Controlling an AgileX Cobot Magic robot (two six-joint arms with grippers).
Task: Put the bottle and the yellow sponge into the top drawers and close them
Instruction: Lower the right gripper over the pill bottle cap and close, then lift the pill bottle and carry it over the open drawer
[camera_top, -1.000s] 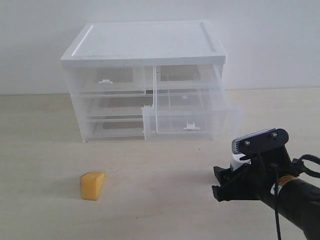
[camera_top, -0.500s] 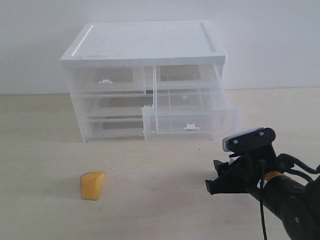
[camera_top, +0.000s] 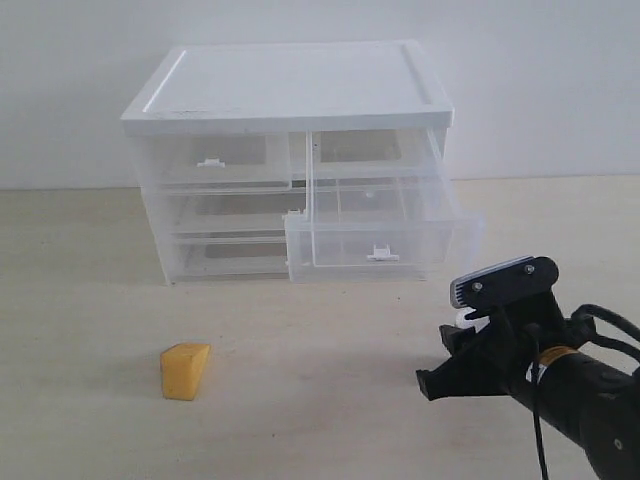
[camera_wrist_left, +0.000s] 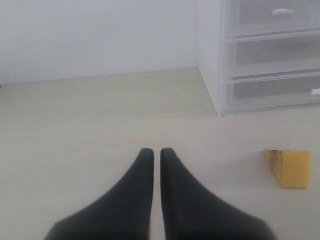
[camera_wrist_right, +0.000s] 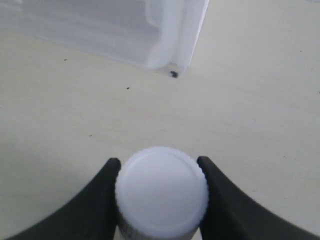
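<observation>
The right gripper (camera_wrist_right: 159, 162) is clamping the bottle (camera_wrist_right: 161, 196), one black finger pressing each side just below its wide white cap. Whether the base is off the table (camera_top: 320, 420) I cannot tell. The left gripper (camera_wrist_left: 152, 152) is sitting well above the tabletop with its fingers pinched together on nothing. The yellow sponge (camera_wrist_left: 289, 168) is lying off to one side of it, out in front of the cabinet (camera_top: 290, 85).

I'm reading this as the carry step for the bottle. The right top drawer (camera_top: 385, 240) is standing pulled well out, just beyond the bottle, while the left top drawer (camera_top: 215, 160) is shut. For the next move I'm planning to lift high enough to clear the drawer's front wall, bring the bottle over the open tray, and let go low so it doesn't tip.

The cap is showing a finely ribbed edge and a smooth flat top, so I'm expecting hard, slick plastic. The drawers are clear, thin-walled plastic with small white tab handles, under a flat white lid. The sponge is a matte orange-yellow wedge, likely soft foam. The tabletop is pale and faintly speckled.
</observation>
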